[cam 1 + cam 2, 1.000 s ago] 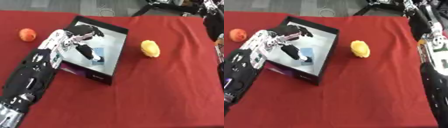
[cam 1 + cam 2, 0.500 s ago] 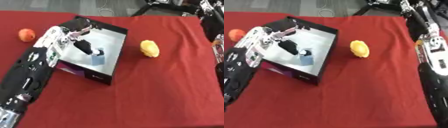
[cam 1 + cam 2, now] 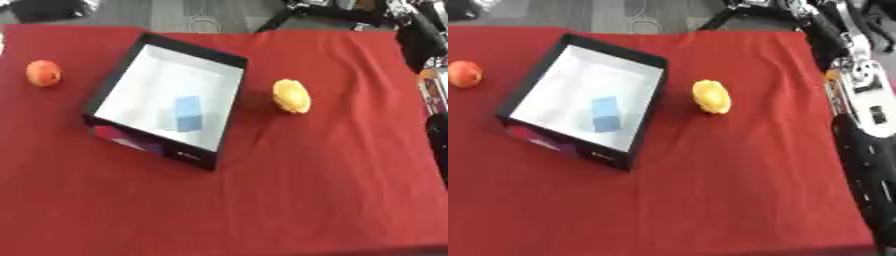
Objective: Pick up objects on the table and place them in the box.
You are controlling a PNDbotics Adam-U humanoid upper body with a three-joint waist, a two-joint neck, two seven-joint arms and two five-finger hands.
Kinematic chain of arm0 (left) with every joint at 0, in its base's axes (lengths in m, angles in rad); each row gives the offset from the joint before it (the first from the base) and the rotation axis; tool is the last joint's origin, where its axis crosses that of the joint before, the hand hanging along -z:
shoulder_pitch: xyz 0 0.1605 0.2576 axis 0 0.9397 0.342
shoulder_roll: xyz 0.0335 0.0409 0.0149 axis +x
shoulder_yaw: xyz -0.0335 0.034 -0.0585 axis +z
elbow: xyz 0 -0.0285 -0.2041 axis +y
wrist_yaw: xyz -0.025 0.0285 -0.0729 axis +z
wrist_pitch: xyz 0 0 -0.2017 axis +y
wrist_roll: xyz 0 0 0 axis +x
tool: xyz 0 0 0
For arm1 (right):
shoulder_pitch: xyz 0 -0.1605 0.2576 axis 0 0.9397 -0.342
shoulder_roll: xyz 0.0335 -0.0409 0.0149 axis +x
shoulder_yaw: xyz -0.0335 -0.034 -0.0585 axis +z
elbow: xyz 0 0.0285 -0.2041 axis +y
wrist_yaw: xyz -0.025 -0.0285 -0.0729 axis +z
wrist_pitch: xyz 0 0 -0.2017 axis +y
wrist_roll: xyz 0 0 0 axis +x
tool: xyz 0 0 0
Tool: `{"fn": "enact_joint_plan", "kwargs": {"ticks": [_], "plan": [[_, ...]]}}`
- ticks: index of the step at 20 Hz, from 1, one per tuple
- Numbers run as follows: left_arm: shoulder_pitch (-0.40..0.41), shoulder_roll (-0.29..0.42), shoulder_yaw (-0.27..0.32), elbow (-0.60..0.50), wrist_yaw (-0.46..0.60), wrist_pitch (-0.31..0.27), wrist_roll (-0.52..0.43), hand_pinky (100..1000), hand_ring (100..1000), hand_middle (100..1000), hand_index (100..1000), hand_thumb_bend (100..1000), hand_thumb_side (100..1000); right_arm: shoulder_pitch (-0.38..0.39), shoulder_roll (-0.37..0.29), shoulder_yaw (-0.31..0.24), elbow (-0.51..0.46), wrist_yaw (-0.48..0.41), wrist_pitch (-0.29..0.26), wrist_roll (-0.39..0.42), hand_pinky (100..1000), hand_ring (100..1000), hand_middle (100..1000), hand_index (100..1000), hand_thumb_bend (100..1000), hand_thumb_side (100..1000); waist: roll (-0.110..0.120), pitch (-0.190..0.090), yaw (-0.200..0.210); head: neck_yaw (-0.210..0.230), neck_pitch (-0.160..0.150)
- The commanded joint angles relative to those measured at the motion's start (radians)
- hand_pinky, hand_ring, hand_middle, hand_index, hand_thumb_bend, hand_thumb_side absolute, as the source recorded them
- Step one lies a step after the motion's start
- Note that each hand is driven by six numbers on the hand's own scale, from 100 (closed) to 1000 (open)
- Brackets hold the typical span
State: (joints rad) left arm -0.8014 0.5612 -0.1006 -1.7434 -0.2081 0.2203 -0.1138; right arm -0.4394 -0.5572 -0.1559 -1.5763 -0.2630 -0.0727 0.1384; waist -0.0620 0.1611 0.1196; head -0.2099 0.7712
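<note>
Across the red-clothed counter (image 3: 289, 190) in front of you, the black box (image 3: 229, 59) sits left of centre with a blue block (image 3: 187, 114) lying on its white floor. Just right of it lies a yellow fruit (image 3: 290, 95), and an orange one (image 3: 43, 73) sits well to the left. Your right arm (image 3: 866, 115) runs along the right edge, but its hand is blurred at the top, so you cannot tell its fingers' state; only part of your left arm is in sight.

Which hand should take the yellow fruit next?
Right, probably. The yellow fruit lies right of the box, on the side where the right arm shows. Only part of the left arm is in view, and neither hand can be seen clearly.
</note>
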Motion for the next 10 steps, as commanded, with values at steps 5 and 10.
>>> {"fn": "enact_joint_plan", "kwargs": {"ticks": [5, 10], "plan": [[0.241, 0.156, 0.122, -0.234, 0.345, 0.042, 0.373, 850, 744, 762, 878, 225, 619, -0.046, -0.155, 0.053, 0.059, 0.128, -0.034, 0.106, 1000, 923, 860, 882, 100, 504, -0.01, -0.014, 0.004, -0.02, -0.001], [0.389, 0.162, 0.153, -0.256, 0.47, -0.025, 0.476, 844, 740, 759, 878, 216, 636, -0.081, -0.264, 0.136, 0.127, 0.224, -0.095, 0.228, 993, 932, 881, 898, 100, 522, -0.018, -0.01, 0.006, -0.024, -0.001]]}}
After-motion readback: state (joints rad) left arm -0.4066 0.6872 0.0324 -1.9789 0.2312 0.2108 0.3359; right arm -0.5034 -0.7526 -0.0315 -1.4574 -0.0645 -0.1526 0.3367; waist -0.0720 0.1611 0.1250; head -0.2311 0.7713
